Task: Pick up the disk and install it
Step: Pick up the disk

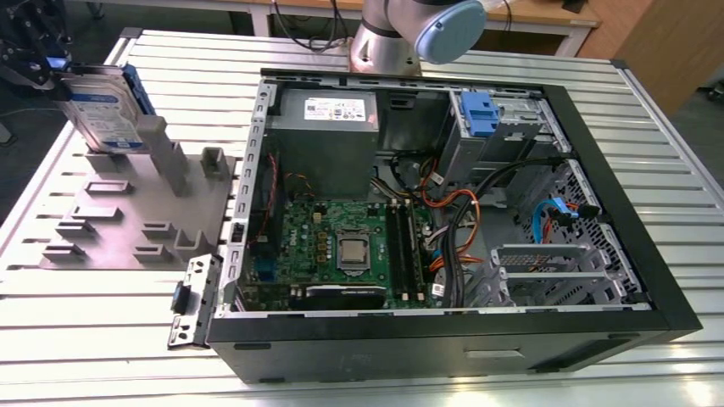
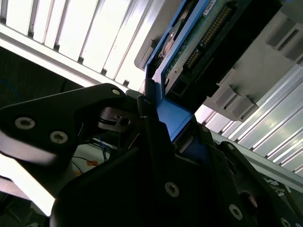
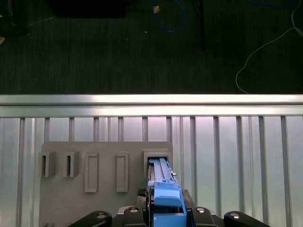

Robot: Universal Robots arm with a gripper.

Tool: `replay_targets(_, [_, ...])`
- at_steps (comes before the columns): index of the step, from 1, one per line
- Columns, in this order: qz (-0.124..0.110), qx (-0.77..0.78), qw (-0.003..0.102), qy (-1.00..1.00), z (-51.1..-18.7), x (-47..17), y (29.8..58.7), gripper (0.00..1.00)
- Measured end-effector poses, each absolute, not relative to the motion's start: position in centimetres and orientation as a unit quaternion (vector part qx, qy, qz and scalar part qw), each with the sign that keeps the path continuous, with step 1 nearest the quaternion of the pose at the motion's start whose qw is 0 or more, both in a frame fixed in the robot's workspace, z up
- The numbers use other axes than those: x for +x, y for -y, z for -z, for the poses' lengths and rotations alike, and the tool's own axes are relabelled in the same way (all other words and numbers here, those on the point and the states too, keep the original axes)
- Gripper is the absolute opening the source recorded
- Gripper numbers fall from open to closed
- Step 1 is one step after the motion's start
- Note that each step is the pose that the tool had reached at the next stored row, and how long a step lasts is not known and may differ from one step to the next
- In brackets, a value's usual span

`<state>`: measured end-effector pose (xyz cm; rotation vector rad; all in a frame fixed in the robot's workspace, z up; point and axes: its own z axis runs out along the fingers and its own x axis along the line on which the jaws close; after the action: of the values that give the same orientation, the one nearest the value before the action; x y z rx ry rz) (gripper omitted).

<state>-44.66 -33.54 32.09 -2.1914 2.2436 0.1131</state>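
**Disk and gripper at the holder.** The disk stands on edge in a slot of the grey holder plate, directly below the jaws. Its label faces the exterior camera. The lower edge is hidden in the slot, and in the second wrist view only its connector end and blue carrier can be seen. The gripper is cut off by the frame edge in the exterior view. In both wrist views the jaws are closed on the blue carrier's upper edge, one black finger pressed against each side.

**Surroundings.** Holder plate and case lie on a slatted aluminium table, the case well away from the jaws. Past the table edge is dark carpet with loose cables.

**Arm.** The arm's base stands behind the case; the wrist points straight down over the holder.
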Motion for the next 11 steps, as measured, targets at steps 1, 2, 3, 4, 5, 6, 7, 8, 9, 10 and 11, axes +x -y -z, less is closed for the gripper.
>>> replay_targets(1, [-0.036,-0.698,0.002,-0.715,-32.15,-44.66,33.54,0.36])
replay_targets(2, [-0.036,-0.698,0.002,-0.715,-32.19,-44.66,33.54,0.36])
replay_targets(3, [-0.036,-0.698,0.002,-0.715,-32.24,-44.66,33.54,0.36])
replay_targets(4, [-0.036,-0.698,0.002,-0.715,-32.28,-44.66,33.54,0.36])
replay_targets(5, [-0.036,-0.698,0.002,-0.715,-32.33,-44.66,33.54,0.36])
replay_targets(6, [-0.036,-0.698,0.002,-0.715,-32.37,-44.66,33.54,0.36])
replay_targets(7, [-0.036,-0.698,0.002,-0.715,-32.41,-44.66,33.54,0.36])
replay_targets(8, [-0.036,-0.698,0.002,-0.715,-32.46,-44.66,33.54,0.36])
replay_targets(9, [-0.036,-0.698,0.002,-0.715,-32.51,-44.66,33.54,0.36])
replay_targets(10, [-0.036,-0.698,0.002,-0.715,-32.57,-44.66,33.54,0.36])
replay_targets(11, [-0.036,-0.698,0.002,-0.715,-32.64,-44.66,33.54,0.36])
